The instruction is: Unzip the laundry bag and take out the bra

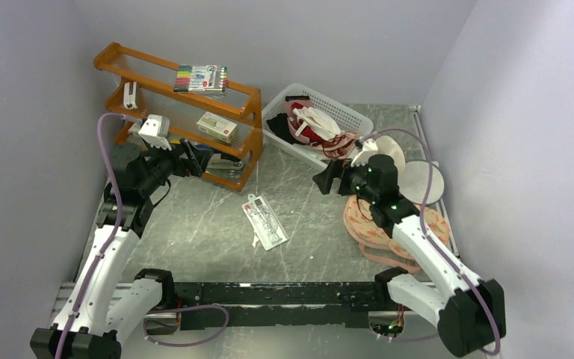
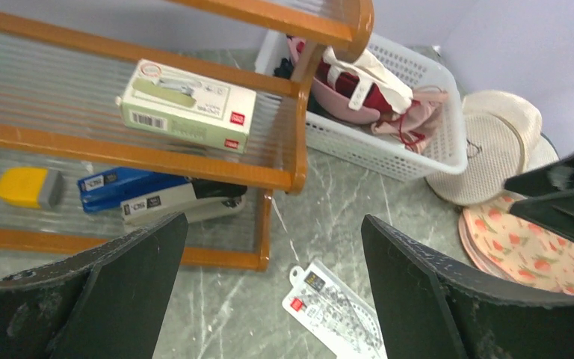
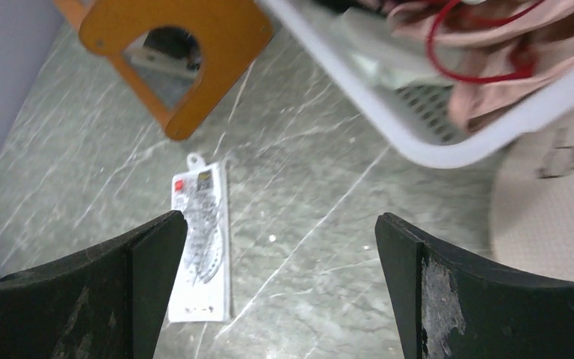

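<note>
laundry bag (image 2: 493,161): lies flat on the table (image 1: 209,224) at the far right, tucked against the right-hand corner of the white basket (image 2: 374,149); the basket corner overlaps its edge
bag axis: outline is round, so there is no long axis to call; mesh face points up, with the small black emblem on the part nearest the basket
zip: a beige rim arc shows on the bag's right side in the left wrist view; can't tell if it is zipped
neighbours: peach patterned pads (image 2: 527,250) just on the near side of the bag, pale disc at its right edge
right gripper (image 3: 280,224): fingers spread wide, holding nothing; above bare table just left of the bag, apart from it
left gripper (image 2: 273,247): fingers spread wide, holding nothing; up by the orange rack (image 1: 254,120), well apart from the bag
packet (image 1: 267,221): white carded pack flat on the table mid-way between the arms
basket contents: red, pink and white clothing piled inside
</note>
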